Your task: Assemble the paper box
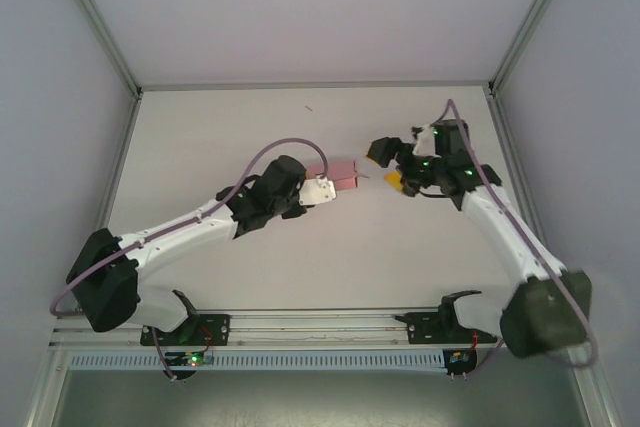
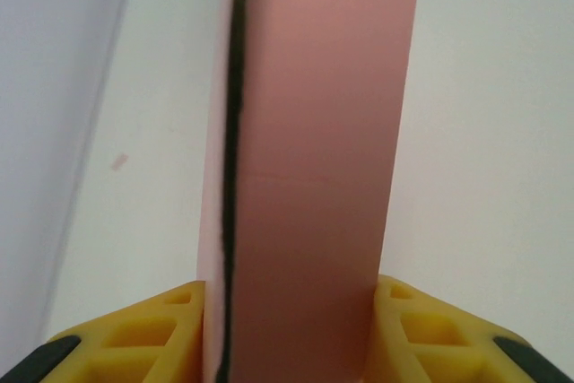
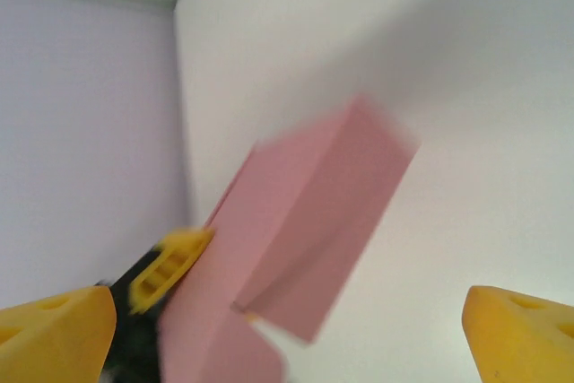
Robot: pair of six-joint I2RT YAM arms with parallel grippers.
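The box [image 1: 343, 175] is in the air over the middle of the table [image 1: 250, 127], not resting on it. The left gripper [image 2: 287, 329] holds it by one end, with its yellow fingers pressed on the two broad faces. The rest of the box sticks out toward the other arm. I think it is held this way so that the free end stays reachable for folding.

In the left wrist view a dark slit runs along one long edge, so I judge that side is not fully closed. In the right wrist view the picture is blurred, but a flap seems to stand loose at the near end.

The right gripper [image 1: 388, 167] is just beside the free end and apart from it. Its jaws are wide and hold nothing.

Around them the table has only a small dark mark [image 1: 309, 107] far behind. Nothing stands between the right gripper and the box. Only the left fingers cover the held end.
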